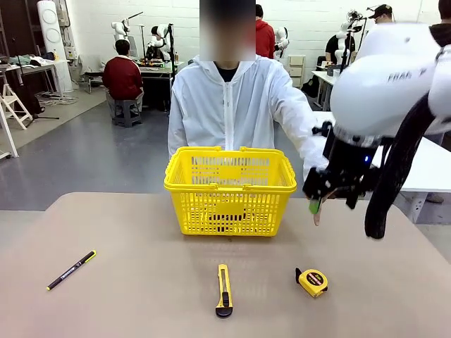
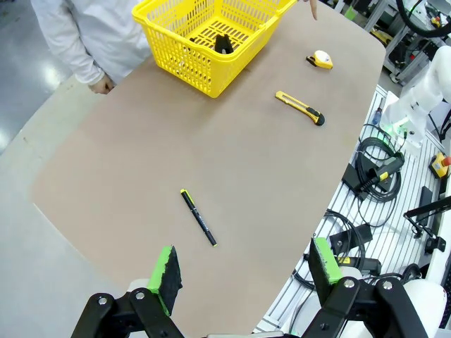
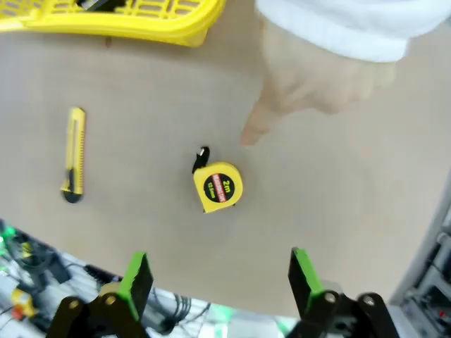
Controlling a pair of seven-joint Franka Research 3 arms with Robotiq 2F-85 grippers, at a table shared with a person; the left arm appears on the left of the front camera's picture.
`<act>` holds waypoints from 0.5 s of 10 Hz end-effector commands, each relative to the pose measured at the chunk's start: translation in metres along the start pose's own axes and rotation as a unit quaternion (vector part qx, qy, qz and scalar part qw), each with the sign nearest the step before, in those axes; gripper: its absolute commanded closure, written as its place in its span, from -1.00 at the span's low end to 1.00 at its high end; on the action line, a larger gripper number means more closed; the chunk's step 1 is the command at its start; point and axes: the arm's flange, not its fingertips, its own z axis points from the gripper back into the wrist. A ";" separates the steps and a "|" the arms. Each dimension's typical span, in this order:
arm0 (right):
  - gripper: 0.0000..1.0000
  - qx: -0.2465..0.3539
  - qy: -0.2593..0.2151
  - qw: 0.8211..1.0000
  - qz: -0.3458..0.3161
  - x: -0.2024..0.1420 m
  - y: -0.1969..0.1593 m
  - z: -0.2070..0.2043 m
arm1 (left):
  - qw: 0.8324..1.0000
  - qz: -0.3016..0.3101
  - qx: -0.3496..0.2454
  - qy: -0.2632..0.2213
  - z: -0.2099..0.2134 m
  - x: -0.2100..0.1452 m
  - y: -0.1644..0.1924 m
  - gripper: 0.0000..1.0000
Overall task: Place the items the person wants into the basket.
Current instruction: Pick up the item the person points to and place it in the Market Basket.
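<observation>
A: Since the right gripper (image 3: 220,282) hangs with its jaws wide apart and nothing between them, what should it mind first?

B: The tape measure (image 3: 218,186). It lies flat on the table (image 3: 338,211), label up, just ahead of the green pads (image 3: 137,278) and about centred between them. I'd come straight down and keep that centring, so both pads meet the rounded body at once. On a curved shell an off-centre pinch would likely squirt it sideways.

A: And the black tab sticking out of it?

B: Keep the pads off that and close on the yellow case itself.

A: The person's hand (image 3: 317,77) is close.

B: Yes, one finger points at the tape measure from just beyond it, near but not touching. I'd judge the descent safest with the jaws lined up so that neither pad sweeps toward that finger.

A: The utility knife (image 3: 73,153)?

B: It's well off to one side and not pointed at, so leave it. The same goes for the black pen (image 2: 198,217) lying ahead of the left gripper (image 2: 243,271), whose jaws also stand wide and empty.

A: Then the basket (image 1: 229,190)?

B: It stands farther across the table, in front of the person (image 1: 229,105). Lift clear of its rim and handles before letting go. A dark thing (image 2: 223,44) lies inside; what it is I cannot tell.
</observation>
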 end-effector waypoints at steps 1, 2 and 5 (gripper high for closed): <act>-1.00 -0.023 -0.010 1.000 0.017 -0.007 0.008 -0.041 | 1.000 -0.010 -0.007 -0.009 0.000 -0.003 -0.001 -0.88; -1.00 -0.013 -0.010 0.999 0.029 -0.009 0.010 -0.059 | 1.000 -0.010 -0.007 -0.009 0.000 -0.003 -0.001 -0.88; -1.00 -0.027 -0.034 0.998 0.052 -0.004 0.012 -0.108 | 1.000 -0.010 -0.007 -0.009 0.000 -0.003 -0.001 -0.88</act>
